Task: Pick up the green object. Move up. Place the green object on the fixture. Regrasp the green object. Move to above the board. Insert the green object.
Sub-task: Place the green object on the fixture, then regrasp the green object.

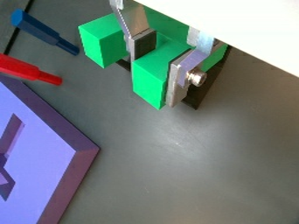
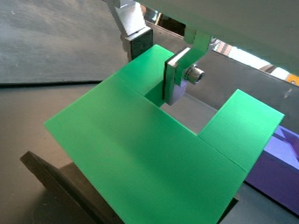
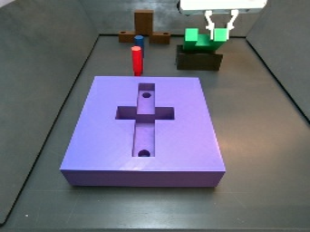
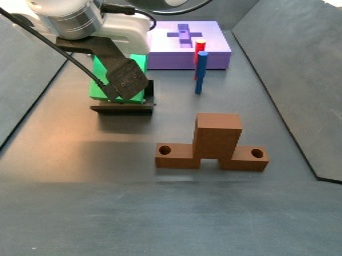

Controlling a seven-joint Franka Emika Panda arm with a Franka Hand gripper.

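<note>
green object (image 3: 194, 37): between the gripper's fingers at the fixture (image 3: 200, 60) at the far end of the floor, well apart from the board (image 3: 145, 127) — there, by my reading, so the hold can be changed before insertion.
fixture: dark holder under the piece; it is meant to prop the green object up off the floor, which leaves room for the fingers to come down around it.
end effector (image 1: 156, 54): over the fixture, fingers down on either side of one part of the green object; in a wrist view one silver finger (image 1: 177, 77) lies flat against a green prong.
opening: narrow — the plates look closed onto the green, though whether they are pressing or only touching is hard to judge from here (the far finger is mostly hidden).
step in hand: likely the placing or regrasp on the fixture; insertion is not yet done, the cross recess in the board is empty.
red peg (image 3: 137, 60): stands upright between fixture and board, clear of the arm.
brown block (image 4: 211, 145): near the front in a side view, untouched.
</note>
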